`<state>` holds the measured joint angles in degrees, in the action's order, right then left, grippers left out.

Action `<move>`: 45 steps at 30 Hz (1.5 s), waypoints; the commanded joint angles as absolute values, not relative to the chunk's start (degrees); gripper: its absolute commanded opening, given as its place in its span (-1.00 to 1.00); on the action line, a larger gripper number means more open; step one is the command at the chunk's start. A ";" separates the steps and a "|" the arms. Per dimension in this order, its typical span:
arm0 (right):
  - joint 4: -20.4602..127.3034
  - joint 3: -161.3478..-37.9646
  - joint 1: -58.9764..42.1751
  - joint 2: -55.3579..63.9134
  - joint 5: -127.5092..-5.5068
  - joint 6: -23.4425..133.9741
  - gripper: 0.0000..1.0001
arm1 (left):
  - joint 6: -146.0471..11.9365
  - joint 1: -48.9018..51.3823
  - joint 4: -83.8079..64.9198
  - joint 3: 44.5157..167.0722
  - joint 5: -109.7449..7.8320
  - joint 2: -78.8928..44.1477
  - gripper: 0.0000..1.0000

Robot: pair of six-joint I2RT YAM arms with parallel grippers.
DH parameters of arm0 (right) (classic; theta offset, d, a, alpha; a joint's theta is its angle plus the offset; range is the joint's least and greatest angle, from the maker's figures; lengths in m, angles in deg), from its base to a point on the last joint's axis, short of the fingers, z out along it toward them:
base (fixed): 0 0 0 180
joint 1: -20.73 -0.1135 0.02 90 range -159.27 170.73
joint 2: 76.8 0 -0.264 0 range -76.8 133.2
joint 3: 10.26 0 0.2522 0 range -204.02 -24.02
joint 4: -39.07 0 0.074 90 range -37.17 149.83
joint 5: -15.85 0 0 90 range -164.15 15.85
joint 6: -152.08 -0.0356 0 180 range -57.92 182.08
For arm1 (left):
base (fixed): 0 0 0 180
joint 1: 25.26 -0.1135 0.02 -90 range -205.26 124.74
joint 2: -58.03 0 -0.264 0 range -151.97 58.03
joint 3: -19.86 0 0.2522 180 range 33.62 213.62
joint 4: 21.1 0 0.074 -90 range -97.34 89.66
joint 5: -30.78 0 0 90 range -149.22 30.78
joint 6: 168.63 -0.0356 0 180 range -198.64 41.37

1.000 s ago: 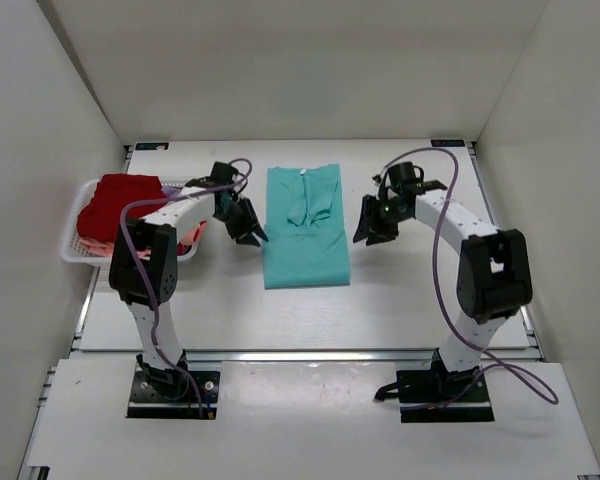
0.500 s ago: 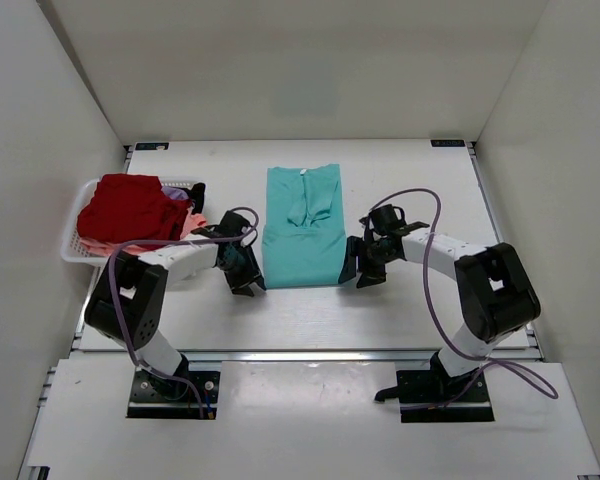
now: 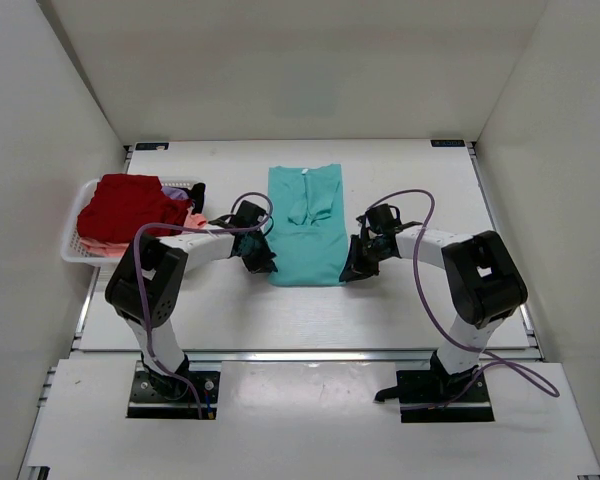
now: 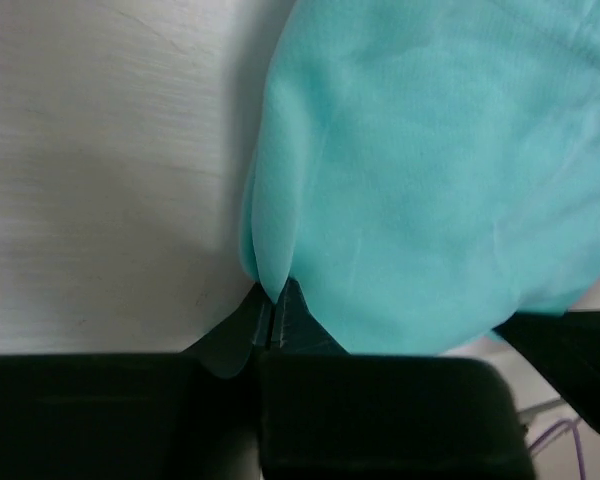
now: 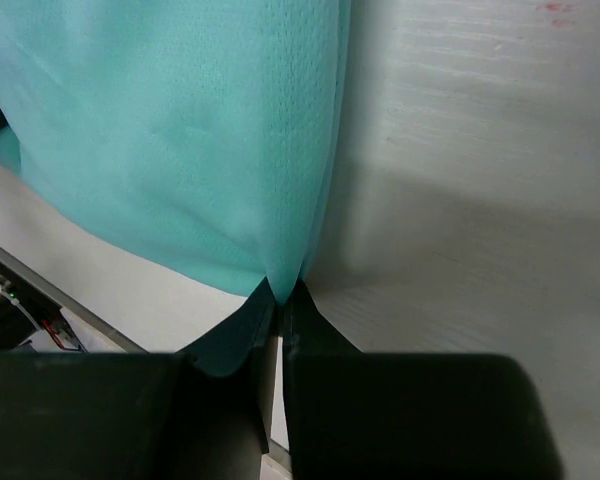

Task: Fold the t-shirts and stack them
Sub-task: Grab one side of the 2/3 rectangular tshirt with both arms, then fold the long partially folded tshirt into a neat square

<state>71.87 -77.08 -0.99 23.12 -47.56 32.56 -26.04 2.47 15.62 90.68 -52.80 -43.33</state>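
A teal t-shirt [image 3: 306, 225] lies folded lengthwise in the middle of the table, collar at the far end. My left gripper [image 3: 265, 265] is shut on its near left corner, and the cloth [image 4: 420, 170] bunches into a fold between the black jaws [image 4: 272, 300]. My right gripper [image 3: 350, 270] is shut on the near right corner, with the teal fabric [image 5: 180, 130] pinched at the fingertips [image 5: 280, 298]. A dark red t-shirt [image 3: 125, 205] lies heaped in the basket at the left over a salmon pink one [image 3: 92, 243].
A white mesh basket [image 3: 75, 250] stands at the left side of the table. White walls close in the table at the left, right and back. A metal rail [image 3: 310, 353] runs along the table's near edge.
Both grippers came down from beside the shirt's middle to its near corners and shut on the cloth. The shirt's near hem has pulled in slightly.
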 commanded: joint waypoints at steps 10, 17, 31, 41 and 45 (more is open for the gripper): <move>80.24 -66.67 -8.96 7.15 -49.63 32.56 -0.99 | -33.02 4.17 24.11 70.65 -47.45 -24.95 -1.00; 80.95 -57.52 -17.41 -5.78 -43.58 22.63 -1.00 | -31.00 7.18 28.07 63.86 -42.88 -12.29 -1.00; 92.46 -82.17 -3.19 6.40 -36.53 36.32 -1.00 | -36.88 -1.79 33.62 89.04 -39.27 -24.38 -1.00; 91.51 -120.12 8.85 36.71 -37.40 35.46 -1.00 | -31.81 -12.15 29.95 127.71 -38.04 -55.83 -0.96; 82.63 -128.34 11.05 44.65 -41.88 31.24 -0.81 | -19.17 -15.50 11.88 133.46 -32.15 -64.90 -0.09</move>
<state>88.38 -123.44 9.52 42.00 -38.45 34.07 -28.24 -13.23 23.69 130.09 -35.95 -62.47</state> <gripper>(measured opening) 0.073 0.380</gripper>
